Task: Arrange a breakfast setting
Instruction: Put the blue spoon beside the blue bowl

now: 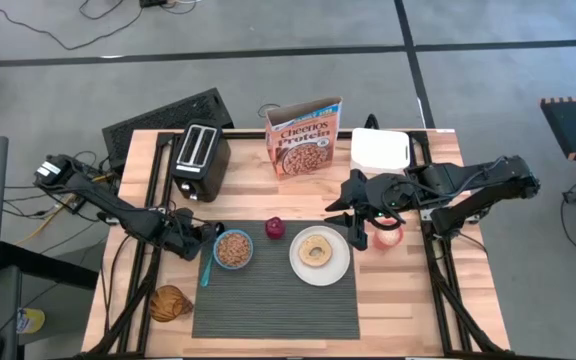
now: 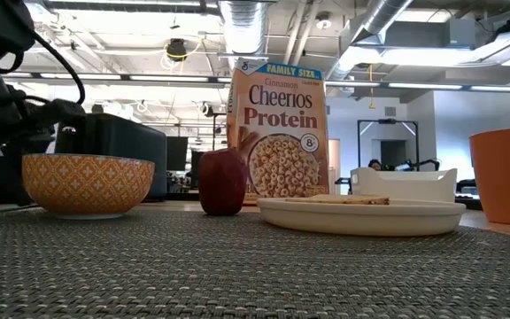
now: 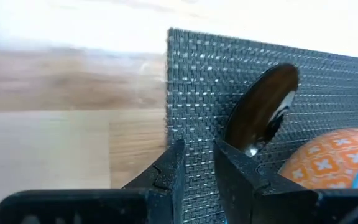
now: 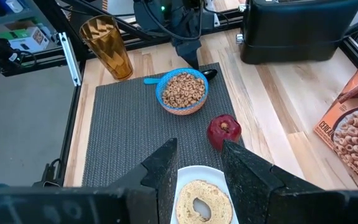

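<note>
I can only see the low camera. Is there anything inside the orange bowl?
Observer: Yes. From above, the bowl is full of cereal rings.
Operator: Is there a spoon? I can't find one!
Observer: There is. The spoon lies on the placemat, along its left edge, right beside the bowl. It's just a thin teal strip in your view.

My two arms are black, jointed, with black cables looped along them. The left gripper (image 3: 196, 171) has matte black wedge fingers; my right gripper (image 4: 199, 168) has the same.
</note>
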`<action>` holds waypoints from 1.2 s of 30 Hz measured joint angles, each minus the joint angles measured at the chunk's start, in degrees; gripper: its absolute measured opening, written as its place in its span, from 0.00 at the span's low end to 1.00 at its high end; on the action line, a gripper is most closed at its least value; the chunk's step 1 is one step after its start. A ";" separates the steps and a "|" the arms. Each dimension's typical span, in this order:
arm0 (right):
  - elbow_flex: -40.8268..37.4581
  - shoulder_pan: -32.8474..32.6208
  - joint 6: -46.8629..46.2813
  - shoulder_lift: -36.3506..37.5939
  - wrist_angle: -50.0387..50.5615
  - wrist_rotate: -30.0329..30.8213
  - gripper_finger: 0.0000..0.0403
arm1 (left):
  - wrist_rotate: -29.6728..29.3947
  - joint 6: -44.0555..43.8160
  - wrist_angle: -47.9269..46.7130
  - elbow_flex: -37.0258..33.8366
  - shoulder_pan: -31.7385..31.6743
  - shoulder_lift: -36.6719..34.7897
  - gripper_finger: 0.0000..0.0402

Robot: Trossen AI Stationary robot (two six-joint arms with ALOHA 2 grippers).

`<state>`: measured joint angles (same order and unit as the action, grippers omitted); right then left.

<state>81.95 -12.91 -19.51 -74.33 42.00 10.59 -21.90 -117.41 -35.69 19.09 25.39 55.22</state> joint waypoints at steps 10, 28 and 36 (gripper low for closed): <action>0.00 0.00 -0.13 -0.02 -0.03 0.00 0.38 | -5.93 15.53 -2.24 3.69 -0.06 -2.71 0.17; 0.00 3.63 -6.15 -0.02 -1.99 0.00 0.38 | 6.40 48.59 9.90 2.97 -19.66 -2.71 0.01; 0.00 4.52 -8.06 -0.02 -1.98 0.04 0.38 | 14.68 57.14 9.68 2.97 -25.58 -2.17 0.00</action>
<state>81.95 -8.38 -27.57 -74.35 40.02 10.63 -7.23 -60.27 -26.00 22.06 -0.19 53.05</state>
